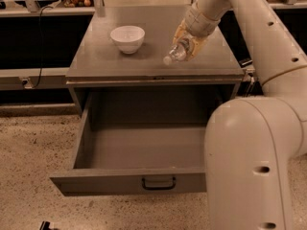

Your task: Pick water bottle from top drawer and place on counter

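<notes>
At the water bottle (pixel 175 53), the hand (pixel 187 43) is hanging over the right part of the bench (pixel 98 59), a little right of centre in the upper half of the frame. Its yellowish fingers (pixel 180 31) are opening round the bottle's body, so the hand is loosening on it. The bottle is lying tilted between the fingers, with its white cap (pixel 167 60) pointing down toward the lower left and sitting just above the grey bench top near the front edge. Whether the cap is touching the surface I cannot tell.

The white arm (pixel 249 18) is reaching in from the upper right of the frame, and the robot's bulky pale body (pixel 249 166) is filling the lower right corner, covering the right end of the top drawer (pixel 120 182).

That drawer is standing pulled fully open below the bench, in the lower middle of the frame, showing its bare grey floor and its dark pull handle (pixel 159 183) on the front panel.

A white bowl (pixel 127 37) is sitting upright on the left part of the bench, well apart from the bottle and the hand. Speckled flooring (pixel 29 152) is showing at the lower left.
</notes>
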Available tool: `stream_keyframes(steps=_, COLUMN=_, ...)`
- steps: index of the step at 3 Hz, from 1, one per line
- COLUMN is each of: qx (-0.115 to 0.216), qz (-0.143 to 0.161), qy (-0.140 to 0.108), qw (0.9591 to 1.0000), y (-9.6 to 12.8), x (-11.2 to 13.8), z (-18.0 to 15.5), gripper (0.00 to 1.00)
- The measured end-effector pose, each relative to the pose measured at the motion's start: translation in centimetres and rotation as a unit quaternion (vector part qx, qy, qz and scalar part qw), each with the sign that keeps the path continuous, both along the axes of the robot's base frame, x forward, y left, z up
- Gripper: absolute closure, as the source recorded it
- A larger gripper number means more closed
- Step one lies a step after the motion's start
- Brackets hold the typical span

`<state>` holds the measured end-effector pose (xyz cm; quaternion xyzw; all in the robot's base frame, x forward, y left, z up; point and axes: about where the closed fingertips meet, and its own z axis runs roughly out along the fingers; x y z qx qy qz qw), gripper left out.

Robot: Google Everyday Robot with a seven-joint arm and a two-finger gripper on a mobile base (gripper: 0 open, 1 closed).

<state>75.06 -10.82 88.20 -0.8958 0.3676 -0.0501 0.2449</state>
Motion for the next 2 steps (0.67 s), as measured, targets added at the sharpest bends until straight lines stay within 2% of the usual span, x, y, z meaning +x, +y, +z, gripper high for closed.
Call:
stream_keyframes(steps=1, qx=0.021, qz=-0.017, qy=0.007, qw=0.9996, y=0.71, x=1.27, z=-0.56, gripper=0.48)
stream_keyframes(steps=2, qx=0.024, qz=-0.017, qy=0.0, qw=0.9996, y=1.0, x=1.77, z=-0.65, gripper=0.25)
